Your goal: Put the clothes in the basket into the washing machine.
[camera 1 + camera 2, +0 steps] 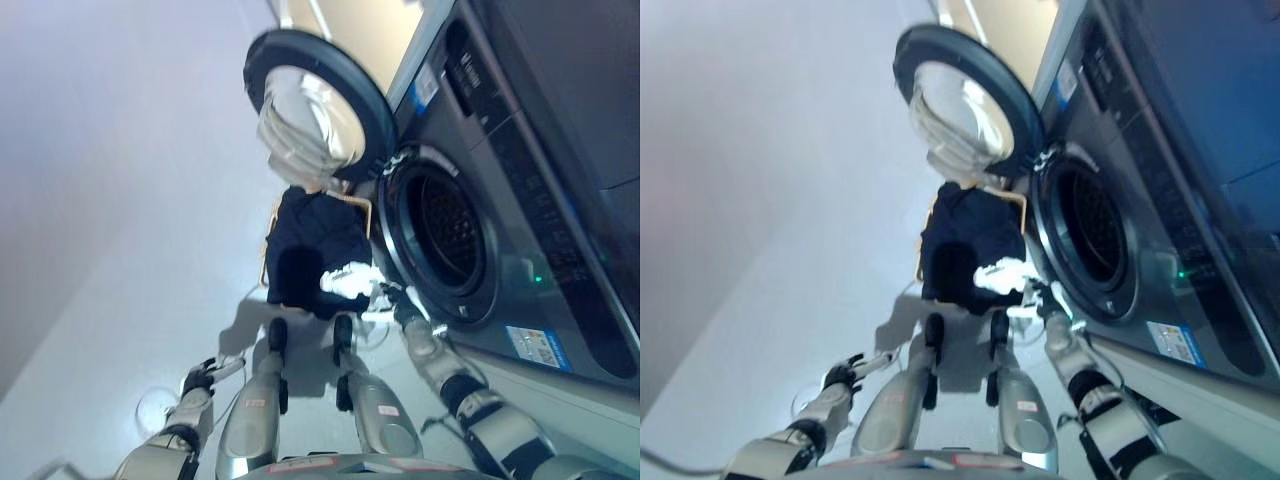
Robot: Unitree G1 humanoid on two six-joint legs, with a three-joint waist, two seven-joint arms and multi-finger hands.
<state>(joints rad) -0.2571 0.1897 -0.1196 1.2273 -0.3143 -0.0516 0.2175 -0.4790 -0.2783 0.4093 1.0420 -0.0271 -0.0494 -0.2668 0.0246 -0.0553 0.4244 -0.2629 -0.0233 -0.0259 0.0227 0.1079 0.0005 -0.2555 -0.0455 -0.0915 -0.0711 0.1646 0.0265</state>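
A basket with a light wooden rim stands on the floor in front of the washing machine. It is filled with dark navy clothes, and a white piece of cloth lies at the near edge. The machine's round door stands wide open, showing the drum. My right hand is at the basket's near right edge, beside the white cloth and just below the drum opening; its fingers are not clear. My left hand hangs low at the left with relaxed fingers, holding nothing.
The open door hangs over the far side of the basket. A pale floor stretches to the left of the basket. The machine's dark front panel fills the right side.
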